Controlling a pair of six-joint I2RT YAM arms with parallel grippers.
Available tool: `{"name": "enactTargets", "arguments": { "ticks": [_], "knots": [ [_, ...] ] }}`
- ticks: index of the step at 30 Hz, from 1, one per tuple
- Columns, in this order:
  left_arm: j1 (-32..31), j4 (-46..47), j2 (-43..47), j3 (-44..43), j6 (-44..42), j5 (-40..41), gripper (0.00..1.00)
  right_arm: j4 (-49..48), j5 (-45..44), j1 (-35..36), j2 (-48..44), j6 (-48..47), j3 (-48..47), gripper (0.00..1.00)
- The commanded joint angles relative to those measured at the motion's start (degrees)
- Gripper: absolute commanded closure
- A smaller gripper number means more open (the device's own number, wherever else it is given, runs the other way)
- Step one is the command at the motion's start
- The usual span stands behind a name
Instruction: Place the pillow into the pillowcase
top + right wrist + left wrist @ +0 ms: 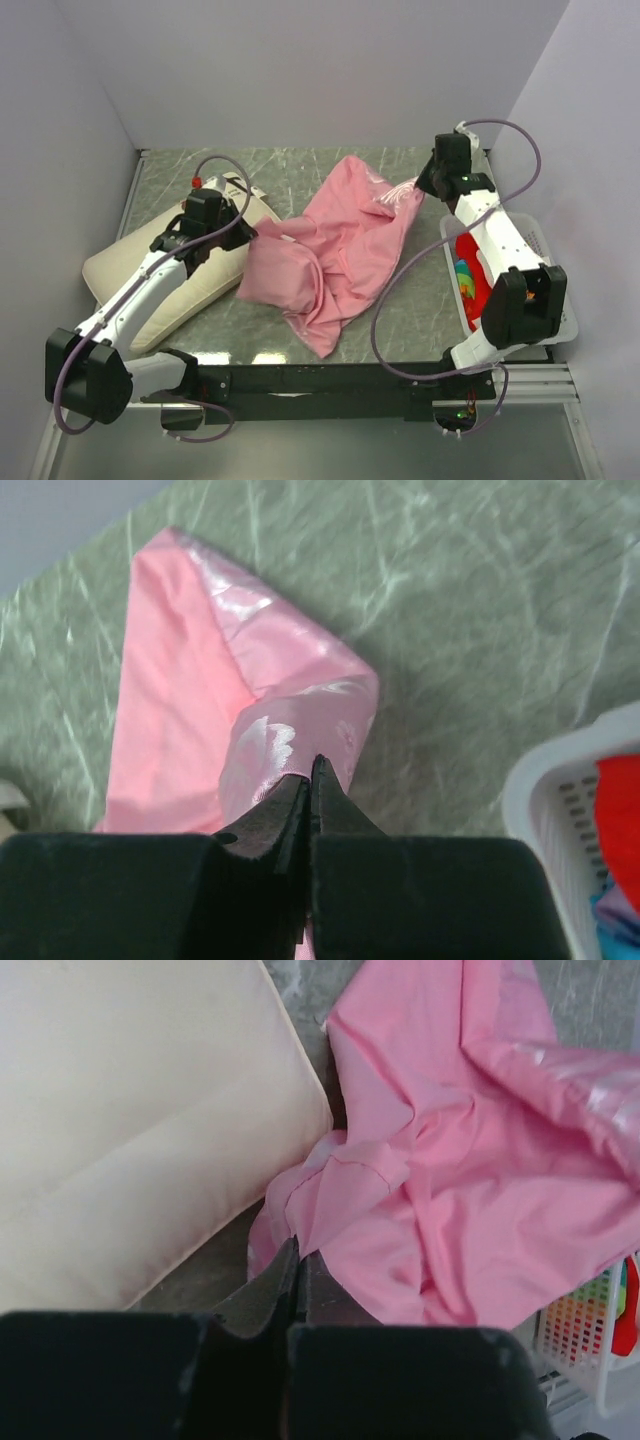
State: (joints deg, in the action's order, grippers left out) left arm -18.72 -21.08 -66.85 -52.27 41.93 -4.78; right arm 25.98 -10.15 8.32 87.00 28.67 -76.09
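Top external shows you the pillow [150,275] at 9 o'clock, lying bare on the table. Your left gripper [245,230], over its right end, is clenched on a hem of the pillowcase [330,245], which is crumpled at centre. At 2 o'clock your right gripper [421,187] pinches its far corner.

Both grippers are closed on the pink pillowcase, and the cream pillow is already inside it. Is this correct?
Not quite. The pillow is not inside: it lies bare on the table, left of the pillowcase, as the top view shows. The rest holds: the left gripper and the right gripper each have their jaws shut on the pink fabric.
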Motion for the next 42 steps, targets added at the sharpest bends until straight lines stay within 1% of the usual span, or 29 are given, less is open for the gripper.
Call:
{"name": "enactTargets", "arguments": {
  "ticks": [1, 2, 3, 4, 6, 7, 8, 9, 11, 12, 13, 14, 15, 16, 18, 20, 21, 22, 23, 24, 25, 27, 28, 31, 33, 36, 40, 41, 42],
  "knots": [
    [-1.14, -0.53, -1.70, -2.40, -2.83, -1.74, 0.98, 2.32, -1.09, -3.39, 2.47, -0.36, -5.56, 1.00],
    [-1.14, -0.80, -1.44, -1.88, -2.73, -0.16, 0.93, 1.63, -1.79, -3.39, 2.04, -0.28, -4.69, 0.98],
    [-1.14, -0.28, -1.18, -1.52, -2.73, 0.55, 0.90, 1.01, -2.93, -3.57, 1.42, -0.10, -1.72, 0.87],
    [-1.06, 0.07, -1.00, -1.26, -1.86, 1.43, 0.84, 0.22, -3.20, -3.83, 0.02, 0.16, -0.30, 0.83],
    [-0.97, 1.21, -1.26, -1.95, -1.16, 1.00, 0.85, -1.19, -2.60, -5.06, -1.39, 0.95, 3.74, 0.83],
    [-0.97, 1.30, -1.79, -2.83, -0.63, 0.74, 0.85, -1.54, -2.33, -5.33, -2.61, 1.13, 4.63, 0.78],
    [-0.97, 1.48, -3.36, -5.01, -0.28, 0.38, 0.85, -1.63, -2.07, -5.33, -3.24, 1.22, 5.25, 0.69],
    [-0.97, 1.74, -4.42, -6.16, 0.34, -1.01, 0.85, -1.46, -1.63, -5.15, -4.11, 1.48, 6.04, 0.48],
    [-0.97, 2.01, -7.93, -9.41, 0.61, -2.08, 0.85, -1.63, -2.32, -3.67, -6.84, 0.96, 6.83, 0.30],
    [-1.05, 1.57, -9.08, -10.47, 0.61, -2.17, 0.82, -1.37, -4.16, -0.53, -7.80, 0.61, 7.10, 0.15],
    [-0.97, 0.53, -10.74, -11.44, 0.78, -1.47, 0.71, -0.93, -7.91, 0.98, -9.73, 0.43, 7.45, 0.09],
    [-0.97, 0.43, -11.02, -12.58, 0.61, -1.12, 0.61, -1.19, -8.47, 2.91, -10.79, 0.08, 7.80, 0.05],
    [-0.97, 0.60, -11.11, -12.85, 0.35, -0.68, 0.40, -1.63, -8.74, 4.50, -12.45, -0.53, 9.11, 0.01],
    [-0.97, 0.34, -11.20, -13.20, 0.17, 0.89, 0.36, -2.33, -6.83, 7.39, -13.17, -0.89, 10.08, 0.00],
    [-0.97, -0.45, -11.11, -14.61, -0.79, 1.52, 0.25, -5.84, -3.14, 9.17, -13.09, -1.94, 12.71, 0.00],
    [-2.01, -1.59, -10.50, -15.66, -2.11, 1.78, 0.24, -7.52, 0.11, 10.75, -10.38, -3.26, 12.64, 0.00],
    [-2.98, -2.81, -10.23, -16.19, -3.86, 3.35, 0.23, -7.35, 1.18, 10.93, -5.66, -5.35, 9.94, 0.00],
    [-6.38, -4.57, -9.88, -17.15, -4.83, 4.59, 0.21, -6.56, 2.14, 11.19, -2.83, -6.59, 7.91, 0.00],
    [-8.59, -7.45, -9.71, -17.42, -5.80, 10.52, 0.19, -6.21, 3.98, 11.28, 0.24, -8.00, 5.72, 0.00],
    [-10.61, -8.96, -9.44, -17.51, -6.24, 12.40, 0.17, -5.24, 4.87, 11.28, 6.80, -10.71, 0.30, 0.00],
    [-14.03, -9.76, -8.66, -16.47, -6.16, 13.73, 0.16, -3.06, 4.97, 11.28, 10.08, -11.61, -2.80, 0.00],
    [-17.30, -11.08, -7.25, -14.19, -4.94, 17.42, 0.15, -1.90, 6.45, 11.28, 18.76, -13.80, -10.25, 0.00],
    [-20.36, -11.52, -5.42, -12.00, -4.32, 19.00, 0.14, -1.20, 7.85, 11.37, 21.08, -14.51, -12.22, 0.00],
    [-24.42, -11.36, -2.68, -7.26, -2.21, 20.07, 0.12, -2.33, 9.88, 12.25, 27.33, -14.78, -16.10, 0.00],
    [-25.75, -9.86, -2.15, -4.78, -1.68, 17.10, 0.12, -2.51, 12.17, 13.47, 30.57, -14.60, -17.42, 0.01],
    [-28.64, -7.40, -3.81, -1.35, -0.98, 15.94, 0.12, -2.51, 12.09, 16.10, 33.57, -14.95, -17.77, 0.01],
    [-31.37, -4.94, -8.28, 1.29, -0.62, 16.73, 0.15, -1.47, 8.85, 18.13, 37.97, -13.99, -19.26, 0.02],
    [-31.46, -3.98, -9.17, 1.73, -0.45, 17.08, 0.16, -0.50, 8.66, 18.14, 39.11, -12.86, -21.01, 0.05],
    [-31.47, -3.88, -9.96, 2.08, -0.10, 17.69, 0.21, 0.38, 8.48, 18.14, 41.12, -12.50, -21.81, 0.07]
  ]
}}
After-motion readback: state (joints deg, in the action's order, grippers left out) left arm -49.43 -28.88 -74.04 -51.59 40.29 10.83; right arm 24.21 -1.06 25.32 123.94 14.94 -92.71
